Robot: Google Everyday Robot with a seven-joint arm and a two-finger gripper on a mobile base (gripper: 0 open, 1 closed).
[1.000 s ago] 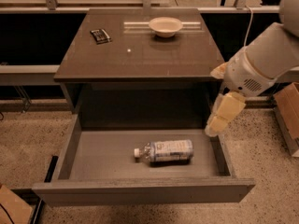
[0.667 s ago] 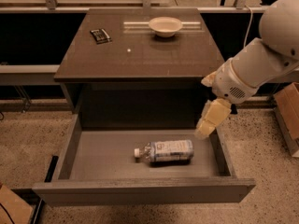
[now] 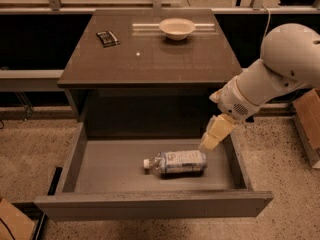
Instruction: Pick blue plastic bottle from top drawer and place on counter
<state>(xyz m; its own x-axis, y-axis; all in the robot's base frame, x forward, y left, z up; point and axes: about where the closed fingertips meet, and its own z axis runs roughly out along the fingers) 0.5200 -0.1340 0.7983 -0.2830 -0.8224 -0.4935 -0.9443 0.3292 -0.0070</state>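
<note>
The blue plastic bottle lies on its side in the open top drawer, white cap pointing left. The gripper hangs from the white arm at the right, over the drawer's right part, just above and to the right of the bottle's base end, apart from it. The counter is the dark top of the cabinet behind the drawer.
A white bowl stands at the back of the counter, and a small dark flat object lies at its back left. A cardboard box sits on the floor at the right, another at the bottom left corner.
The gripper has moved left and down, from beside the drawer's right wall to over the drawer near the bottle's base. The bottle has not moved.
</note>
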